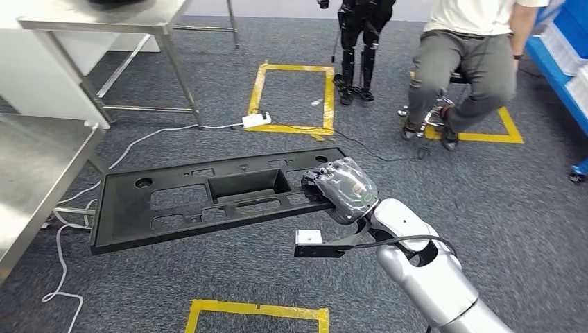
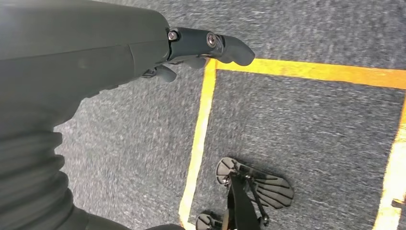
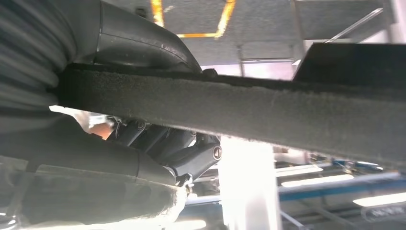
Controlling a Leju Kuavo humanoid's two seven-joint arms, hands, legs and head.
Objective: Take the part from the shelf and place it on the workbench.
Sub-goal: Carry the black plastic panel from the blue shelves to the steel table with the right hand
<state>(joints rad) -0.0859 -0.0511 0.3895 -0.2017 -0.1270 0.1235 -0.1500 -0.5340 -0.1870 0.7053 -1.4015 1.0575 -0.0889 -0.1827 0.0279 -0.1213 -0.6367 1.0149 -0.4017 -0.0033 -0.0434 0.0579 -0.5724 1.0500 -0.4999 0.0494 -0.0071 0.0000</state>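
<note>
My right hand (image 1: 344,189) grips one end of a long black plastic panel (image 1: 208,198) with several cut-outs and a central recess. The panel is held level above the grey carpet and reaches left toward a steel workbench (image 1: 35,166). In the right wrist view the panel's edge (image 3: 268,105) crosses the picture, clamped between the thumb above and the dark fingers (image 3: 182,153) below. My left hand (image 2: 143,52) hangs over the carpet with nothing in it, its fingers (image 2: 225,45) open.
A second steel table (image 1: 104,21) stands at the back left. White cables and a power strip (image 1: 256,120) lie on the floor. Yellow tape squares (image 1: 295,97) mark the carpet. A seated person (image 1: 471,62) and another robot's legs (image 1: 357,48) are at the back.
</note>
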